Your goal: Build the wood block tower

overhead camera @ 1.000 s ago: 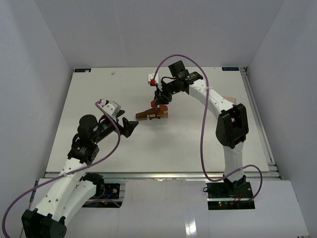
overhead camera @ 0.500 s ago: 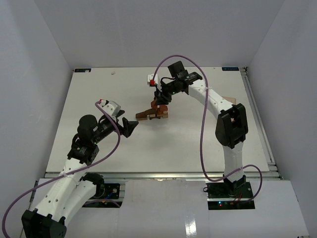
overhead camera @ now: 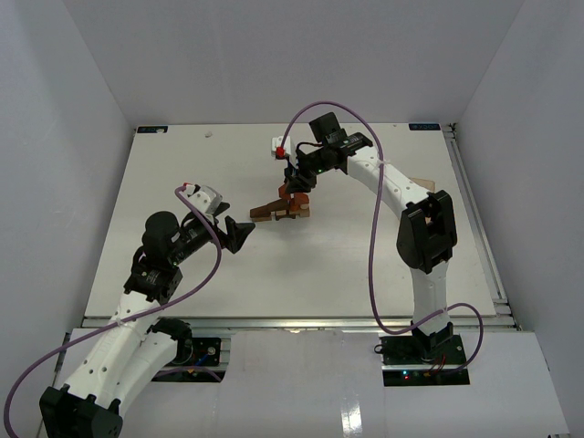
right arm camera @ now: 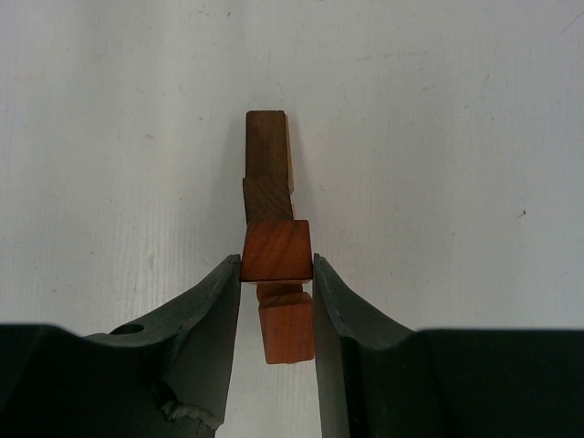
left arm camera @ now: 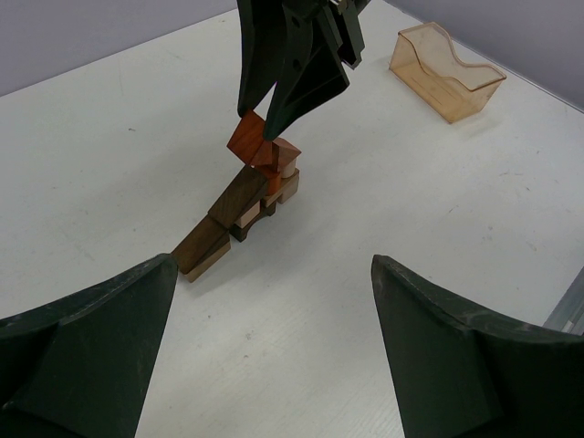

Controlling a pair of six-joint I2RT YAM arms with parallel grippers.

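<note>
Wood block tower (overhead camera: pixel 281 209) part-built near counter (overhead camera: pixel 164 182) centre: low row of dark, tan blocks, small stack at 3 o'clock end. Right claw (right arm camera: pixel 276 265) clenched on reddish cube (right arm camera: pixel 276 248) just above stack, not yet released. Left claw (overhead camera: pixel 239 234) spread wide, empty, 8 o'clock of tower. Judged: upper tiers left

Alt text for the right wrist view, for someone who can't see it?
The right gripper is shut on a reddish-brown cube, over the wood block tower on the white table. Dark brown blocks extend away from the camera; another reddish block shows beneath the cube.
</note>
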